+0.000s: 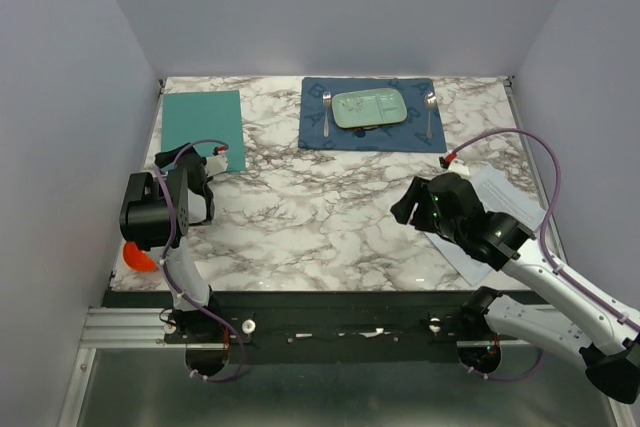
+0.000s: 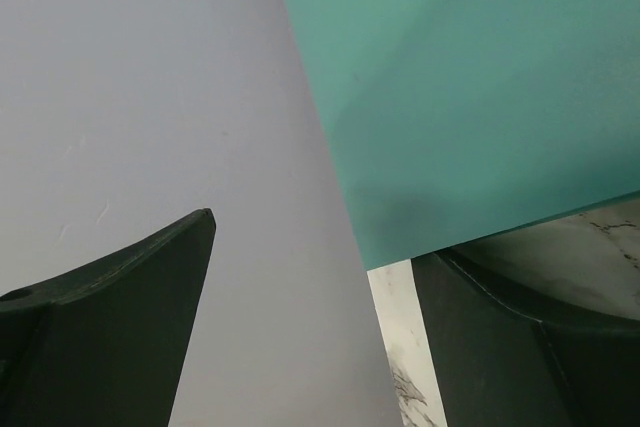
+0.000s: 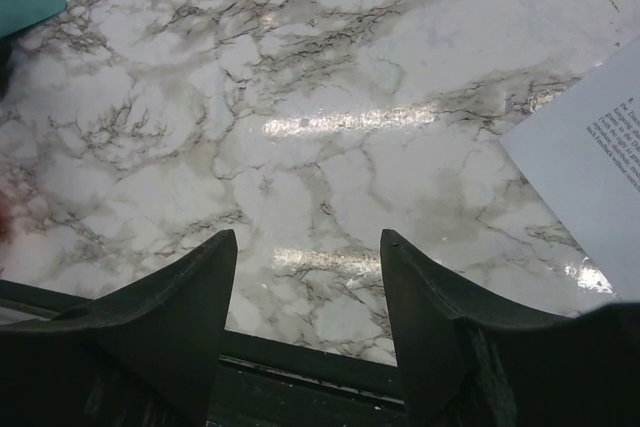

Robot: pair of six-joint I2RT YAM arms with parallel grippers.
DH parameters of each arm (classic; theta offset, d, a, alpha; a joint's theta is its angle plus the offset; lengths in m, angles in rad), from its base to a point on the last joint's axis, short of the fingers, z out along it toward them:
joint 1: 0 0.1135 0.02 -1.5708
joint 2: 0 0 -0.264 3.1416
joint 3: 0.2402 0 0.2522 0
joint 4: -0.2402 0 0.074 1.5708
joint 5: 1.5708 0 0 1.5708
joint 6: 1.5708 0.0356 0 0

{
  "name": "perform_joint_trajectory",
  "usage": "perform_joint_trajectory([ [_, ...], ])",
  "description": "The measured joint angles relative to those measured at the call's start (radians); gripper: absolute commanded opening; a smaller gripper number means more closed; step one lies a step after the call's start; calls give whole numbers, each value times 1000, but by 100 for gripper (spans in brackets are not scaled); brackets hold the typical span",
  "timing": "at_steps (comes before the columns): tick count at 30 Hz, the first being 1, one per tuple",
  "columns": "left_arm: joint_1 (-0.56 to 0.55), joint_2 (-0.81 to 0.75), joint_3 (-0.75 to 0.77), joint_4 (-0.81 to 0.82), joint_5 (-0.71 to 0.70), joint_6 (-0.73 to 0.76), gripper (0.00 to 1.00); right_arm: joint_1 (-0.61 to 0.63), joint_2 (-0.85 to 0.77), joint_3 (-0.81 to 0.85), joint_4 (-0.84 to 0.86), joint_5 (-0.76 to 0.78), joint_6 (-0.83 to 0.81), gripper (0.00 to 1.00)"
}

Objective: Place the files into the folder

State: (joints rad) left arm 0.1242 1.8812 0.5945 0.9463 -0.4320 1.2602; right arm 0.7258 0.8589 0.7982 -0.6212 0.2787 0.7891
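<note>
Plainly flat teal folder — glossy marble table.

I see a white marble-patterned tabletop. Directly on it lie the teal folder at upper left, a dark blue placemat at upper centre, and the files at right.

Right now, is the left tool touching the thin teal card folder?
Cannot tell. In the left wrist view a finger of the left tool ends at the teal card folder's edge, but no clear gap or contact shows.
</note>
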Motion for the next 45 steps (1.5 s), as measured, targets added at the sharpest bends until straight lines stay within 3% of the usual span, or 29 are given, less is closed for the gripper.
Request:
perform_joint_trajectory([
  [3,-1,0,0,2,-2,-1,76,0,-3,-12,4,0,8,65],
  [8,-8,1,3,-3,-7,-12,70,0,-3,-17,8,0,22,62],
  [14,-22,32,19,-1,-22,-32,52,0,-7,-17,16,1,26,57],
  [18,-33,56,21,-2,-34,-46,31,0,-16,-18,21,1,30,54],
  [23,-46,68,51,-27,-52,-87,18,0,-18,-18,22,1,32,50],
  [27,-48,64,76,-63,-58,-126,0,0,-27,-21,22,0,32,46],
  [36,-55,-99,89,-280,-53,-245,0,0,-39,-21,32,0,28,42],
  [41,-56,-364,128,-629,47,-401,0,5,-4,-21,75,-5,21,47],
  [45,-53,-582,198,-952,182,-524,0,24,61,-21,151,-35,18,62],
])
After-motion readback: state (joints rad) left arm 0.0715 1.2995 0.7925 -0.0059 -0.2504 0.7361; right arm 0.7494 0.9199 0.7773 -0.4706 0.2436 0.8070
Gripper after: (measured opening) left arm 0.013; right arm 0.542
